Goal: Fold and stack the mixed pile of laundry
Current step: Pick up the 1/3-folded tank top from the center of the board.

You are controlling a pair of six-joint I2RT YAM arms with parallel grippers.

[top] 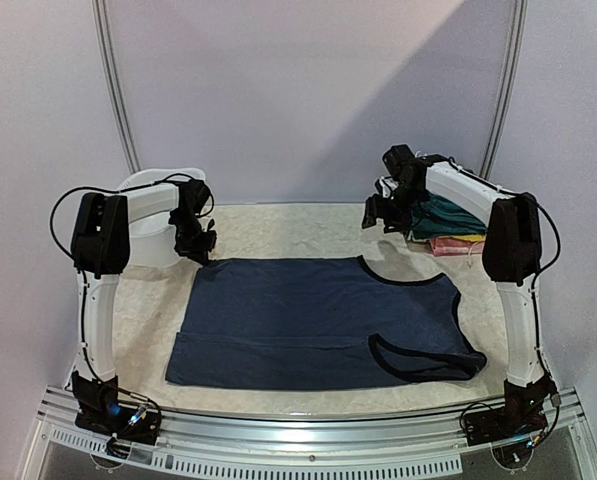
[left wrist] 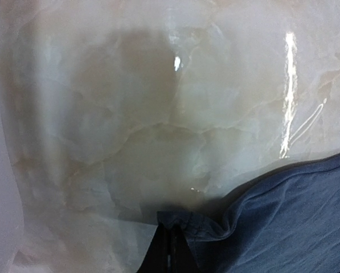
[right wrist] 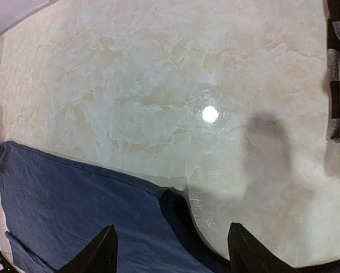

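- The left hand (top: 200, 245) is pressing its fingers together on a hem corner of the shirt (top: 318, 320), and the cloth is bunching right at its tips.
- The shirt is lying flat on the table (top: 278, 225). It is stretching away from that hand toward the right hand (top: 378, 215), with the dark-trimmed neck and armholes at the right hand's end.
- The right hand is hovering with its fingers spread wide, gripping nothing. The trimmed shirt edge is lying just below it.
- The pile (top: 448, 225) is sitting just beside the right hand, on its outer side, and a checked cloth (right wrist: 338, 74) is showing at the edge of the wrist view.
- A tub (top: 153, 245) is standing just behind the left hand.
- The shirt is looking thin, light and limp, so it is likely to sag and trail wherever it is not held. It should slide easily over the glossy table.
- The underarm corner under the right hand is looking like the best second hold. Pinching both layers there would balance the left hand's corner grip.
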